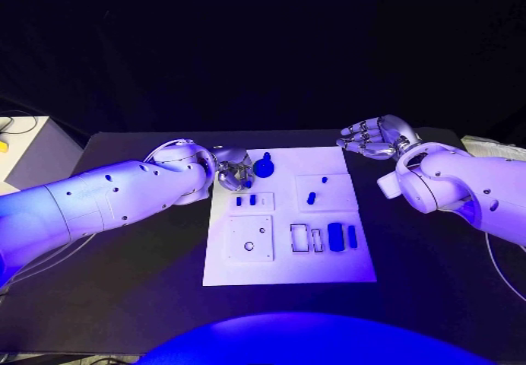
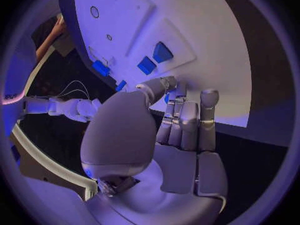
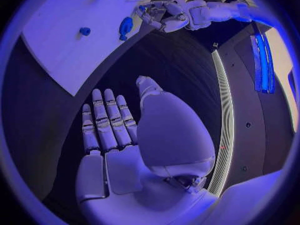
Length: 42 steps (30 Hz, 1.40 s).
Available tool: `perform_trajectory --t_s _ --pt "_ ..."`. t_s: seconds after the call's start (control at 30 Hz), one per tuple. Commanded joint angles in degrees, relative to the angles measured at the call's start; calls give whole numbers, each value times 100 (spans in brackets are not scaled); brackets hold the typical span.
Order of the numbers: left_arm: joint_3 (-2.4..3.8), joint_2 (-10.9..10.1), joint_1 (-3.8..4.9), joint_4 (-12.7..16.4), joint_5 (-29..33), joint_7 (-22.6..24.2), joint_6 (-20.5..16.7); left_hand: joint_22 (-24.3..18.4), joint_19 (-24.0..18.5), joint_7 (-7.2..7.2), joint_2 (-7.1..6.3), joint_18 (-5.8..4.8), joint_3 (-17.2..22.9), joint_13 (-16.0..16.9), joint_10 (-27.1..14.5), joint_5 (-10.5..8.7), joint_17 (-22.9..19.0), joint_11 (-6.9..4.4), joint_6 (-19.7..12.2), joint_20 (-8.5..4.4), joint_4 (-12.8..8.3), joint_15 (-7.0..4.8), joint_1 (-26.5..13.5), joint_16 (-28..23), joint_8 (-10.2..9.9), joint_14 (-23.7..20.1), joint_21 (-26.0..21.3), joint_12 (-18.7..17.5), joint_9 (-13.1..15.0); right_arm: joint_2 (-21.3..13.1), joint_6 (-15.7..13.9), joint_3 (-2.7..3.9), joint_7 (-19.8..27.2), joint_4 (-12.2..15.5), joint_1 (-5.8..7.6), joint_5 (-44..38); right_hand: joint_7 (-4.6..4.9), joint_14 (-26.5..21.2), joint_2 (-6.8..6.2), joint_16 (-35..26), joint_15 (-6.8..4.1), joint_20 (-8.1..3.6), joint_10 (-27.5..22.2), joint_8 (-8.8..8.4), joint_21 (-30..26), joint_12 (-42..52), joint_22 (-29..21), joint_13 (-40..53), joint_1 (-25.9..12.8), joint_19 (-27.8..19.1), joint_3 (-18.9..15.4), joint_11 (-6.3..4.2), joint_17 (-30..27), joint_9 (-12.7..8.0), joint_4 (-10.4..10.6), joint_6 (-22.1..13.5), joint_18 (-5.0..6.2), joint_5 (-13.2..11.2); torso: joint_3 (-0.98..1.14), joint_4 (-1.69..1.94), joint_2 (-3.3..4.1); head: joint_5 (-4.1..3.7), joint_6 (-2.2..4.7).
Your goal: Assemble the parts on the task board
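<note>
The white task board (image 1: 290, 262) lies mid-table with several small blue parts on it. A taller blue part (image 1: 264, 165) stands near its far left corner. My left hand (image 1: 232, 169) is at that corner, fingers curled right beside this part. In the left wrist view a sliver of blue (image 2: 167, 98) shows between the thumb and curled fingers (image 2: 187, 122); whether they grip it is unclear. My right hand (image 1: 376, 135) hovers beyond the board's far right corner with its fingers (image 3: 106, 122) spread and nothing in them. The right wrist view also shows the left hand (image 3: 164, 12) by the tall part (image 3: 125, 27).
Two small blue parts (image 1: 245, 201) sit in a left recess, and two more (image 1: 310, 198) in a right recess. Longer blue parts (image 1: 335, 236) lie near framed slots. A square plate (image 1: 250, 237) has two holes. A pale box (image 1: 27, 148) stands at the far left.
</note>
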Motion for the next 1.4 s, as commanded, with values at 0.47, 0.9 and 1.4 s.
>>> perform_trajectory --t_s 0.47,0.9,1.4 --pt "6 -114 0 -31 -15 -66 -143 -15 3 -207 -68 -86 -18 96 -14 13 -39 3 -740 24 -56 1 -37 28 -496 -41 -18 -124 -221 -28 284 1 18 -48 -2 -448 349 295 -223 146 -99 -9 49 28 301 -125 116 -5 304 887 305 -72 10 -20 -291 99 155 -422 -6 1 -1 3 0" --pt "148 -522 7 5 1798 705 -816 -569 -624 68 52 67 125 259 -47 18 -1093 118 106 64 -221 80 101 -366 -52 -651 -426 -53 -87 -26 904 1 -117 -175 -3 -2198 -9 1978 -466 1058 -749 -623 1027 228 1467 -68 557 -2 662 3035 1862 -504 591 28 -830 915 214 -1062 6 2 -9 -38 0" --pt "203 -1109 6 641 6101 2308 -69 -946 -961 122 81 79 -361 549 -496 0 -2326 178 -28 168 -49 162 -260 -1089 20 -1530 -1030 416 -75 189 1162 1 -879 -148 -82 -5407 -284 3362 -605 5216 -1165 -1206 1937 -102 4381 -737 2652 23 -207 3565 2319 -830 4083 69 -1556 1571 205 -1219 -11 -11 -3 -290 0"
